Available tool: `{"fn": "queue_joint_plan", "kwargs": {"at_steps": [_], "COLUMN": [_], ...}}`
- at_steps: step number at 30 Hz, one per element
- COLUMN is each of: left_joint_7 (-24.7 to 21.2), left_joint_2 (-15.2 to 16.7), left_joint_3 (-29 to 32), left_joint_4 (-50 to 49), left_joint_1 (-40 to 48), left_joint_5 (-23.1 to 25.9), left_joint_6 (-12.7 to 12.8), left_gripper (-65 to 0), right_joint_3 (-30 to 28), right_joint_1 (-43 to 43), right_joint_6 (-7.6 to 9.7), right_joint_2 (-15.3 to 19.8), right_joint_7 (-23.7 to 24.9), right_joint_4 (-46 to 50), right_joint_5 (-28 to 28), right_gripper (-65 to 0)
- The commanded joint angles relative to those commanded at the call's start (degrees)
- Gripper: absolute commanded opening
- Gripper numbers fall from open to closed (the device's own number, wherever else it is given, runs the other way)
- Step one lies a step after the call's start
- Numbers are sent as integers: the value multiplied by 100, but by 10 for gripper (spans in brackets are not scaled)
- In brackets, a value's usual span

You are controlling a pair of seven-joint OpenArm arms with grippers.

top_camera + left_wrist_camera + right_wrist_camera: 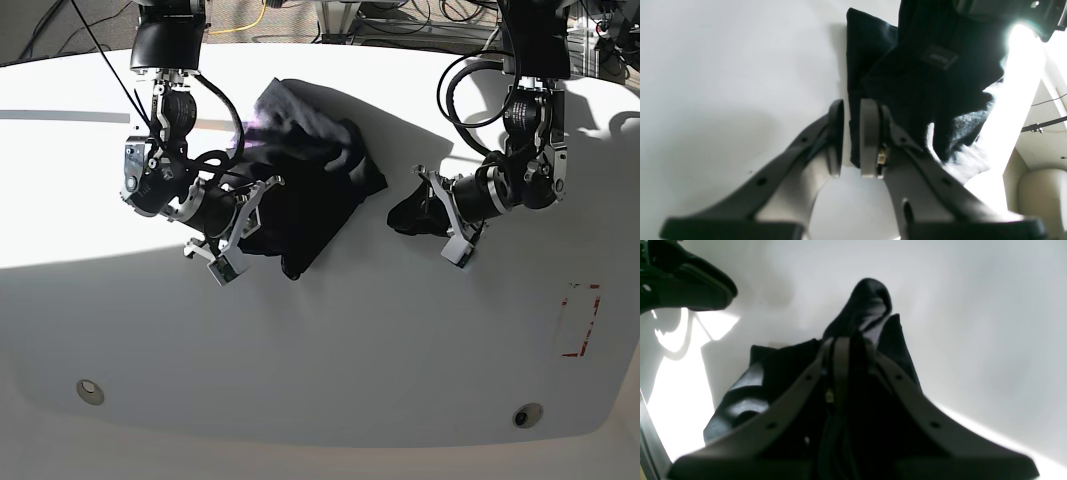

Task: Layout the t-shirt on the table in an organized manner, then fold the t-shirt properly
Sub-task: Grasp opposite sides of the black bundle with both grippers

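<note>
Two arms: you have both over the table [330, 340], one at each end of the t-shirt [310, 190].
T-shirt: black cloth, bunched and crumpled, not spread flat; the main mass lies on the far middle of the table in the base view.
Left gripper [851, 138]: you see it on the base view's right [440, 216]. Its two pale pads [869, 136] stand a narrow gap apart, with a strip of the shirt's edge running down between them. The wrist view does not settle whether they are pinching the cloth or only flanking it, so you cannot tell.
Right gripper [848, 346]: you see it on the base view's left [245, 222]. The fingers [841, 366] come together at the tips with black cloth pressed between them; a fold of the shirt sticks up just beyond the tips and more cloth hangs below.
Shirt tag: small dark rectangular label [939, 57] with faint lettering you cannot read, on the cloth beyond the left gripper.
Table: white, smooth, rounded at the near edge.
Metal discs: two small round ones near the front edge, one at left [88, 388], one at right [527, 414].
Red mark: dashed rectangle [580, 320] on the right side, well apart from the shirt.
Cables: black leads looped along both arms [470, 90].
</note>
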Motion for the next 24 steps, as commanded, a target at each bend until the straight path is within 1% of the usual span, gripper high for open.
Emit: {"fn": "queue_joint_plan", "kwargs": {"at_steps": [5, 7, 11, 13, 16, 19, 20, 22, 23, 24], "left_joint_7": [0, 0, 0, 0, 0, 0, 0, 0, 0, 0], "left_joint_2": [0, 0, 9, 9, 9, 0, -9, -9, -9, -9], "left_joint_3": [0, 9, 9, 9, 9, 123, 193, 308, 387, 422], "left_joint_4": [0, 0, 0, 0, 35, 35, 35, 44, 53, 70], "left_joint_1": [44, 62, 62, 62, 70, 70, 70, 70, 70, 70], "left_joint_5": [0, 0, 0, 0, 0, 0, 0, -9, -9, -26], "left_joint_6": [0, 0, 0, 0, 0, 0, 0, 0, 0, 0], "left_gripper": [-569, -569, -569, -569, -569, -569, -569, -569, -569, -569], "right_joint_3": [0, 0, -9, -9, -9, -9, -9, 0, 9, 18], "right_joint_1": [149, 229, 334, 422, 563, 659, 677, 677, 695, 677], "right_joint_6": [0, 0, 0, 0, 0, 0, 0, 0, 0, 0], "right_joint_2": [-70, -88, -237, -281, -369, -484, -536, -571, -580, -571], "right_joint_7": [9, 53, 211, 273, 316, 325, 325, 325, 325, 325], "right_joint_4": [-79, -237, -686, -897, -1240, -1380, -1380, -1327, -1196, -1108], "right_joint_5": [-35, 0, -62, -114, -360, -747, -932, -1099, -1187, -1213], "right_gripper": [-609, -609, -607, -596, -479, -282, -192, -86, -19, 0]}}
